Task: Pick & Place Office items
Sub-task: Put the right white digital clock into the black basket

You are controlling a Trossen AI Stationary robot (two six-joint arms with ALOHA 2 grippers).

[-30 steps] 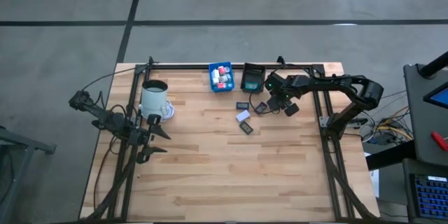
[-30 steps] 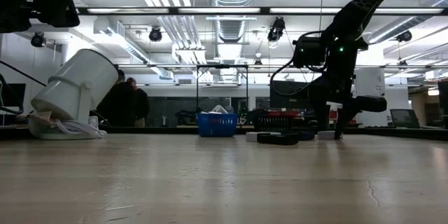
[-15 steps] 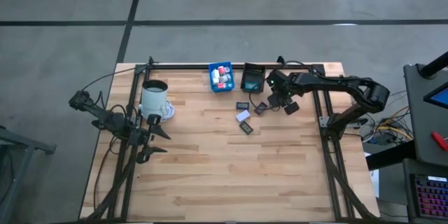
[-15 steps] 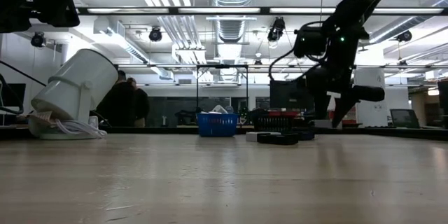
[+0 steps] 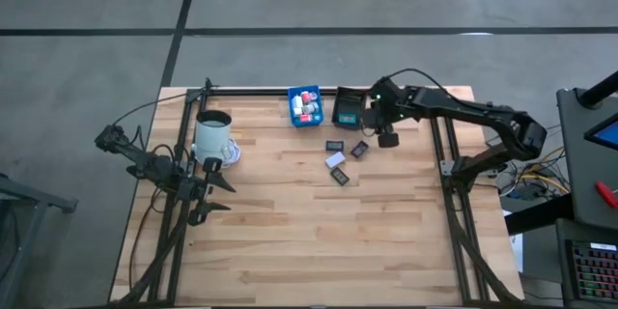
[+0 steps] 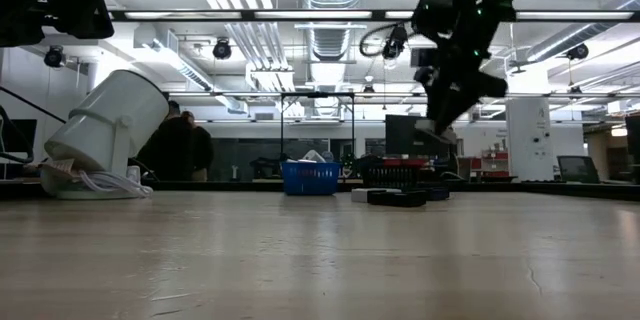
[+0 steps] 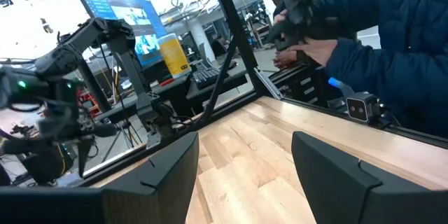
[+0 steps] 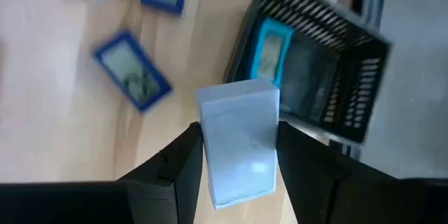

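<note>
Closest to the camera in the right wrist view, the right gripper [image 8: 238, 155] is pinching a pale whitish block [image 8: 238, 140] between its two fingers. Just past it, in the upper right of that frame, sits the black bin [image 8: 318, 77] with a teal card [image 8: 268, 47] already lying inside; a couple of blue-edged cards [image 8: 131, 70] are on the bare wood at upper left.

What changed: a second ago, in the overhead view, that gripper was lower and further right, down by the loose cards in the middle of the table. Now the right gripper [image 5: 377, 127] has swung up toward the top centre of the frame, right beside the black bin [image 5: 348, 106], and in the table-level view it has lifted well clear of the wood. So I'd say the pick is done and this is the carry; the drop into the black bin looks like the next thing.

Loose cards [image 5: 340, 159] are left on the table just below the bins. The blue bin [image 5: 305, 105] next door already holds some small pieces.

Far left of the overhead frame, the left gripper [image 5: 214, 193] is parked with its fingers spread, empty, near the big white cylinder [image 5: 213, 135].
</note>
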